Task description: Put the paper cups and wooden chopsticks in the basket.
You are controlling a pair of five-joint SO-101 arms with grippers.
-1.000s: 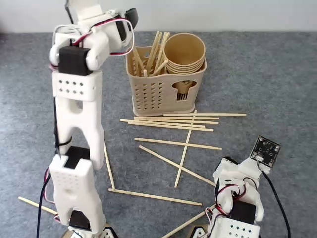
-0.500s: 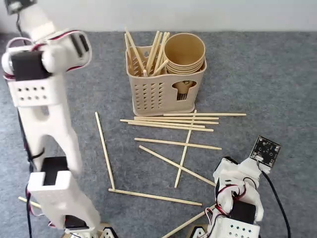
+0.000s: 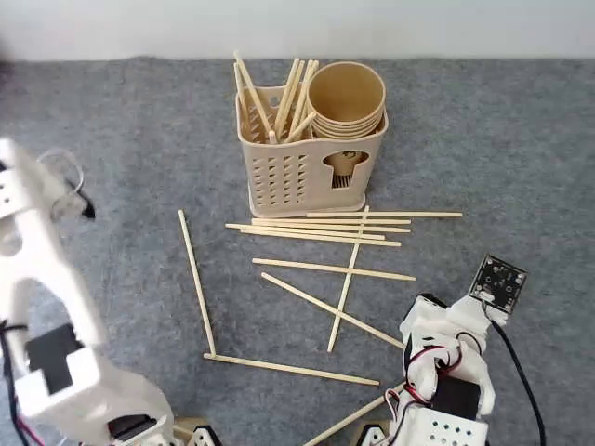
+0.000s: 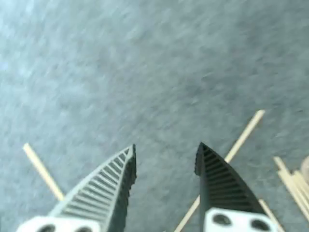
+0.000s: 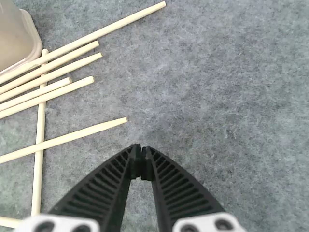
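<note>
Your left gripper [image 4: 165, 162] hung half open and empty over the grey mat [image 3: 483, 139]; your right gripper [image 5: 141, 162] was pinched closed on nothing. Loose wooden chopsticks [image 3: 321, 268] lay scattered before the basket [image 3: 297, 172], which held the stacked paper cups [image 3: 347, 98]. You'd have done best straddling one stick crosswise, near its middle.

I'm seeing the left arm [image 3: 42, 279] running off the high view's side edge. The basket [image 3: 297, 177] wall is hiding the lower parts of the chopsticks [image 3: 292, 93] and paper cups [image 3: 346, 93]. The left wrist view is blurring the carpet [image 4: 145, 58].
</note>
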